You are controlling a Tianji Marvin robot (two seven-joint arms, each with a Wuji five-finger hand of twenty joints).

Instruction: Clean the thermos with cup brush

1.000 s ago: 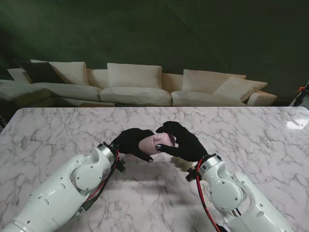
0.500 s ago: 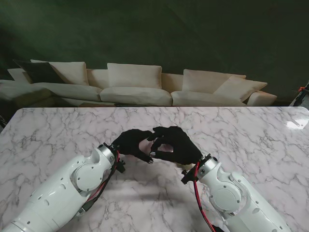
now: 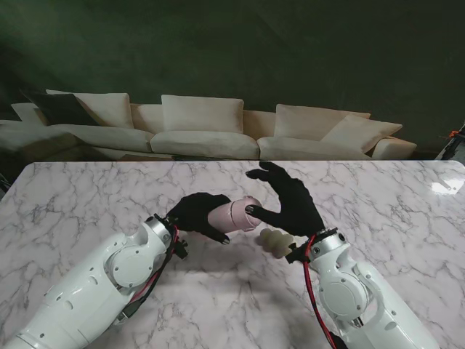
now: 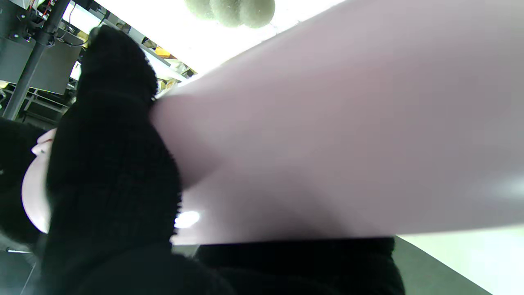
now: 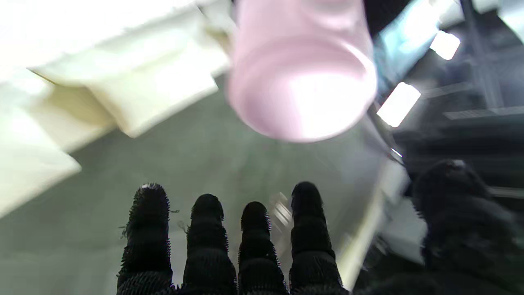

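Observation:
My left hand [image 3: 195, 213] is shut on a pink thermos [image 3: 234, 214], held on its side above the table with its free end pointing right. The left wrist view is filled by the thermos body [image 4: 348, 143] with a black finger [image 4: 110, 164] wrapped over it. My right hand [image 3: 292, 203] is raised just right of that end, fingers spread and holding nothing, thumb tip close to the thermos. In the right wrist view the rounded pink end [image 5: 299, 82] lies beyond the straight fingers [image 5: 254, 246]. The brush's pale lumpy sponge head [image 3: 276, 241] shows beside the right wrist; its handle is hidden.
The white marble table [image 3: 385, 196] stretches out on all sides of the hands. A cream sofa [image 3: 203, 131] stands beyond its far edge against a dark wall. The sponge head [image 4: 229, 8] also shows past the thermos in the left wrist view.
The right hand, curled around the thermos's free end before, has opened and drawn back to the right and upward. This uncovers the thermos end and the sponge head. The left hand has kept still.

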